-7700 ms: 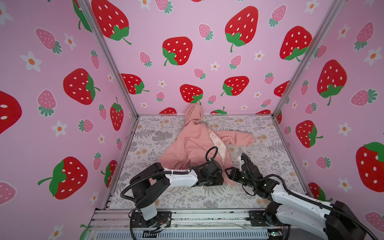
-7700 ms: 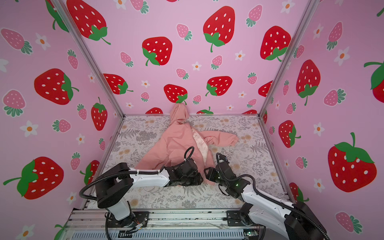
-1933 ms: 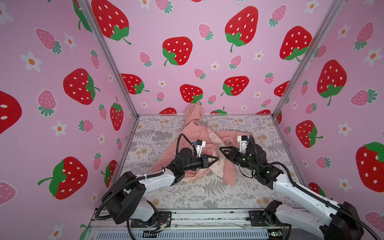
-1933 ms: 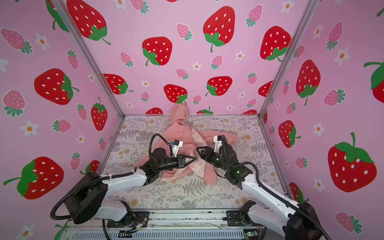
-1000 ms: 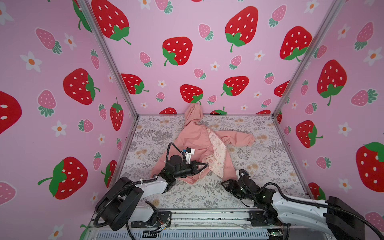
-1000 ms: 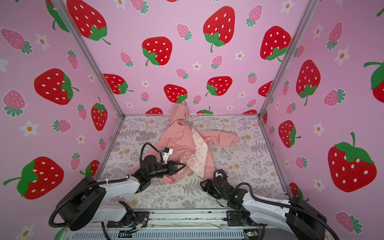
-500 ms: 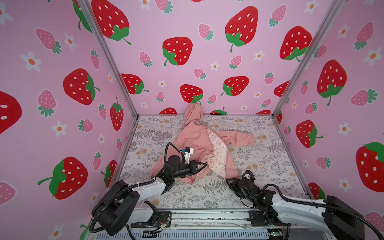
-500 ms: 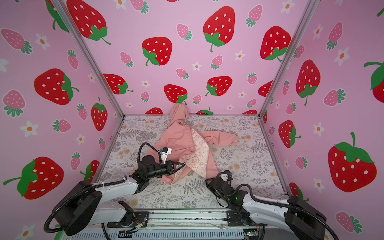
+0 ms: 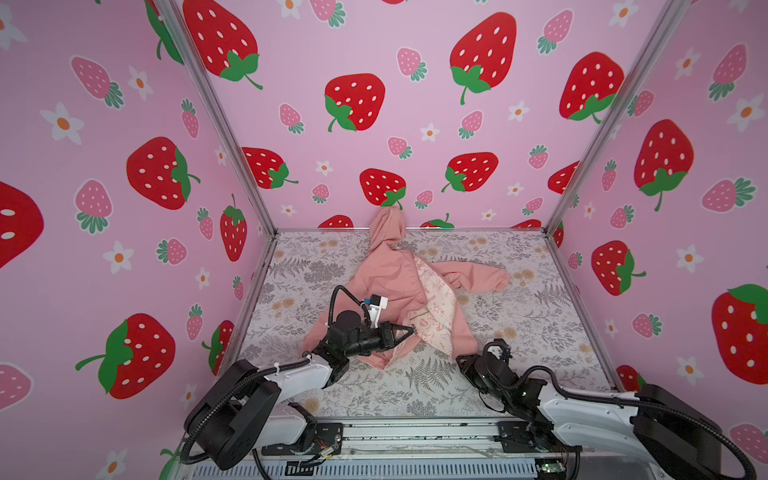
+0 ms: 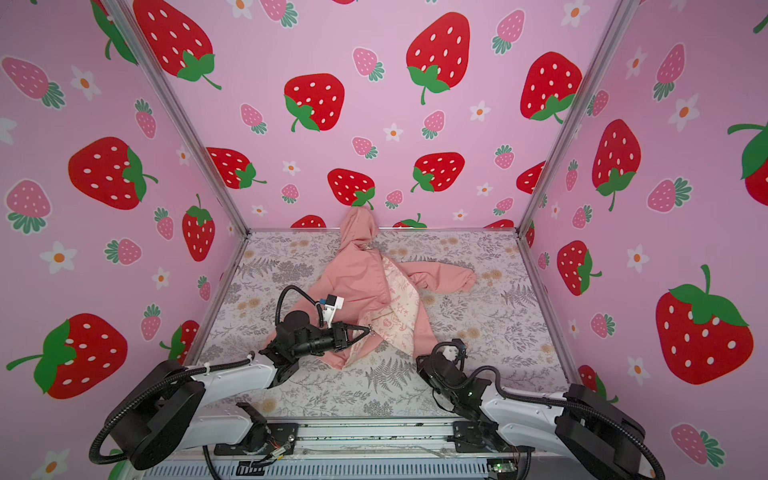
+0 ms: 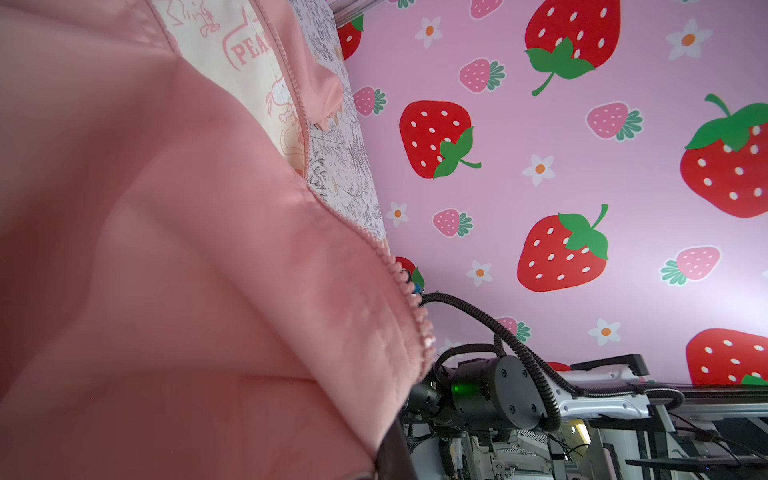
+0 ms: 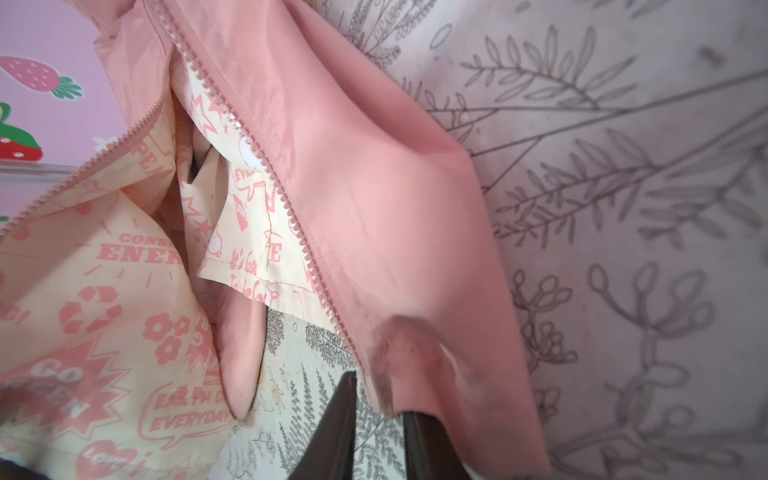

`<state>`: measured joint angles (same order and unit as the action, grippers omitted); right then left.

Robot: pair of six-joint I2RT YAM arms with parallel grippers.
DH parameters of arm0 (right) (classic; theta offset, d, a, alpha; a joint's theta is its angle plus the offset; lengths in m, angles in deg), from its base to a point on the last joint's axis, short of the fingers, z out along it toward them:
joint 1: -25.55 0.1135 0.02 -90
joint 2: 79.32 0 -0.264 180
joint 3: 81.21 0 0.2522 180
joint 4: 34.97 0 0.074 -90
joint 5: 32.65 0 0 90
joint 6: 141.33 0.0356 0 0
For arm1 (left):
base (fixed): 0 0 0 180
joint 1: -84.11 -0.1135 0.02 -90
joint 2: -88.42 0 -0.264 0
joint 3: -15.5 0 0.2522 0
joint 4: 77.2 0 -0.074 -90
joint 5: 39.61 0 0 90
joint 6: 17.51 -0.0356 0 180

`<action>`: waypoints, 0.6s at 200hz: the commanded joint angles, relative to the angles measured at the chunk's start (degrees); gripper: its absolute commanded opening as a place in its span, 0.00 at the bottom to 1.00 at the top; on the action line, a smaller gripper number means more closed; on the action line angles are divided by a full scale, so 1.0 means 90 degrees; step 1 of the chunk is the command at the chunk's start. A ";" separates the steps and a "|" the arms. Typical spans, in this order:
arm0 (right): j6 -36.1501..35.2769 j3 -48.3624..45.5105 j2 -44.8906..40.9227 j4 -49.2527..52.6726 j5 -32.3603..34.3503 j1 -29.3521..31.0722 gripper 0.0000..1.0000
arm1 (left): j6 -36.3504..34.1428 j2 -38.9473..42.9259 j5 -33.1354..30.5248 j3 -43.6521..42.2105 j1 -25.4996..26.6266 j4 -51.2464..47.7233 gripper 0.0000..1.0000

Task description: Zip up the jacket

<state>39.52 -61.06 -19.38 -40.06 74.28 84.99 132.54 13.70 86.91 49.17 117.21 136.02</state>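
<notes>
Three strawberry-print walls (image 9: 291, 50) box in the floral bench (image 9: 540, 316). In both top views we see the jacket (image 9: 390, 278) lying near the bench's middle, with its hood (image 9: 388, 226) against the back wall and one sleeve (image 9: 478, 276) stretched to the right. The front is unzipped, and the panel on the right of the views lies pink side up, with the cream lining (image 9: 434, 307) showing through the opening. Our left gripper (image 9: 409, 330) is clamped tight on the other front edge and holds it up off the bench. In the left wrist view pink cloth drapes over the gripper and the zipper (image 11: 399, 274) teeth run along the hem. Our right gripper (image 12: 379, 399) sits at the jacket's lower right corner. Its jaws stand a narrow gap apart with bench showing between them, and the corner is draped over one finger (image 12: 428, 449) rather than caught between.
</notes>
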 commanded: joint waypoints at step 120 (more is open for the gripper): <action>-0.2604 0.3274 0.0866 0.0714 -0.0787 -0.0216 0.00 | 0.0565 -0.2173 -0.0311 -0.0468 -0.0017 0.2256 0.00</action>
<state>24.89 -39.66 -13.63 -36.63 70.08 83.37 134.33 -1.86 84.41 44.82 117.19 144.77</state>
